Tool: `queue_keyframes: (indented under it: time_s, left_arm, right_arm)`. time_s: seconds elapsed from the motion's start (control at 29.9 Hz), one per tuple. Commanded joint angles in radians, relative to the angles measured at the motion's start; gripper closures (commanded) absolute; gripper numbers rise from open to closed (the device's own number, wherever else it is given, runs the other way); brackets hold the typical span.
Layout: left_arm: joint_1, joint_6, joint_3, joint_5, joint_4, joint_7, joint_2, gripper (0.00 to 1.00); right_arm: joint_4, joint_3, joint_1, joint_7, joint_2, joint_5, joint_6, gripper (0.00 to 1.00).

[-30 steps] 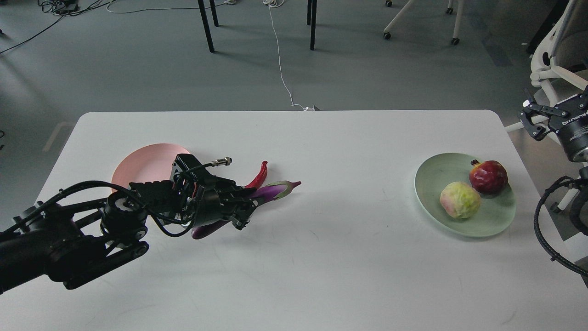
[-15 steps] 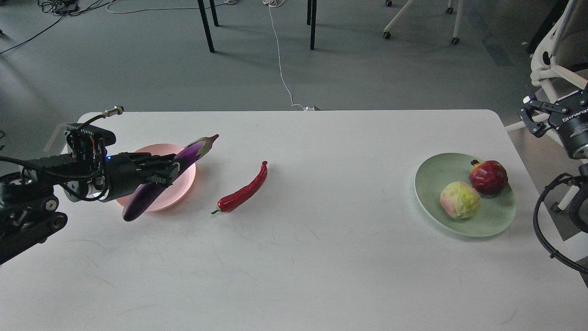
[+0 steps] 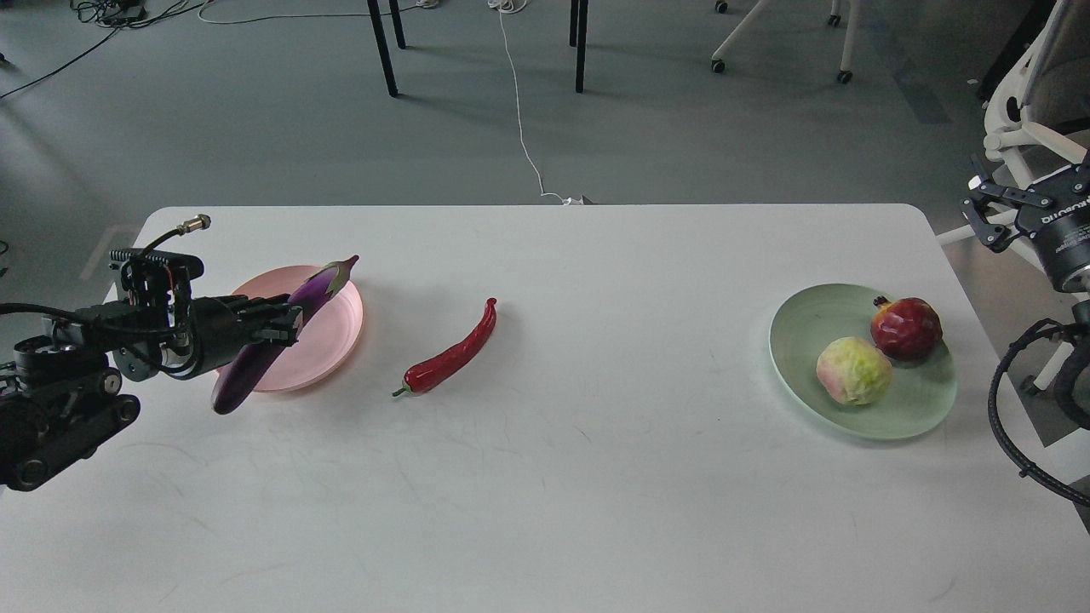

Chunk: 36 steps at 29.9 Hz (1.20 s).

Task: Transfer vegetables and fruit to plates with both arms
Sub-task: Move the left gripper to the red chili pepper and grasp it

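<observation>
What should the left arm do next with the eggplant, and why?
Probably lower it and open the left end effector. It holds the eggplant tilted over the pink plate, with the lower end past the near rim, so nudging it farther over the plate first may help. The chili waits on the table.

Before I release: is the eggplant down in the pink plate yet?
Cannot tell. The left gripper is shut on the eggplant, tilted across the pink plate.

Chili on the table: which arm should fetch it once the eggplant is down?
Left. The chili lies just right of the pink plate, close to the left gripper; the right gripper sits beyond the table's far right edge.
</observation>
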Motion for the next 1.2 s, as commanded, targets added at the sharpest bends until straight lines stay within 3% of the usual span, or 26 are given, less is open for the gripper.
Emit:
queue_keyframes:
  time_s: [0.0,0.03,0.4,0.6,0.74,0.97,1.17]
  left_arm:
    - [-0.008,-0.005,0.0,-0.001,0.016,0.002,-0.021,0.34]
    - [-0.008,-0.008,0.0,0.001,0.016,-0.001,-0.019,0.3]
    - [-0.092,-0.032,0.002,0.004,0.031,0.002,-0.024,0.28]
    - [-0.193,-0.064,0.001,0.011,-0.035,-0.004,-0.119,0.28]
    - [-0.21,-0.064,0.009,0.095,-0.101,0.002,-0.167,0.29]
    - [-0.196,-0.055,0.135,0.283,-0.086,0.001,-0.297,0.36]
    - [-0.17,-0.025,0.198,0.292,-0.078,0.001,-0.312,0.42]
  right_arm:
    - [0.0,-0.005,-0.002,0.0,0.0,-0.001,0.0,0.01]
    - [0.0,-0.004,-0.002,0.0,0.0,-0.001,0.0,0.01]
    - [0.003,-0.004,-0.002,0.0,0.0,-0.001,0.0,0.01]
    - [0.003,-0.002,-0.002,0.0,-0.003,-0.001,0.0,0.01]
    - [0.003,-0.002,-0.002,0.0,-0.003,-0.001,0.0,0.01]
    - [0.003,0.0,-0.003,0.0,-0.003,-0.001,0.0,0.01]
    - [0.001,0.001,-0.011,0.001,-0.003,-0.001,0.0,0.01]
